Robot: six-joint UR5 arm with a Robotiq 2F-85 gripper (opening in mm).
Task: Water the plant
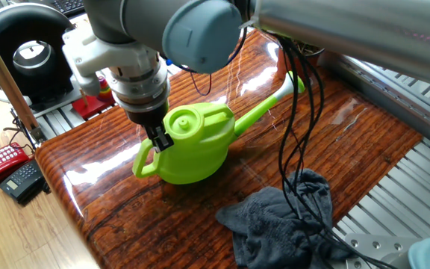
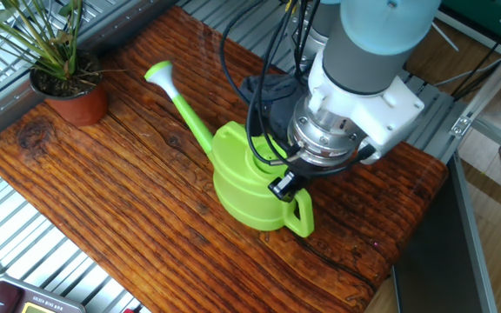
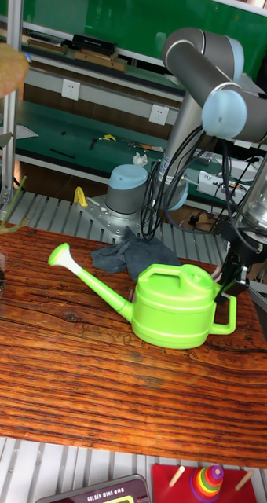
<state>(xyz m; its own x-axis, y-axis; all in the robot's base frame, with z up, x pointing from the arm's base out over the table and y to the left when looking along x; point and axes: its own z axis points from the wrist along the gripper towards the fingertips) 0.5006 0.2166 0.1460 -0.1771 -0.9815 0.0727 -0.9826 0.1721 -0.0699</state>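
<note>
Green watering can (image 2: 250,187), handle pinched by the gripper (image 2: 285,185), points its spout straight away from the pincer toward the plant (image 2: 59,65), well apart.

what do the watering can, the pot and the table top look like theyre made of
The watering can looks like moulded plastic: uniform bright green, smooth, soft sheen. The pot seems to be terracotta or plastic coloured like it: matte reddish brown. The table top looks like varnished wood: striped grain under glossy reflections.
</note>
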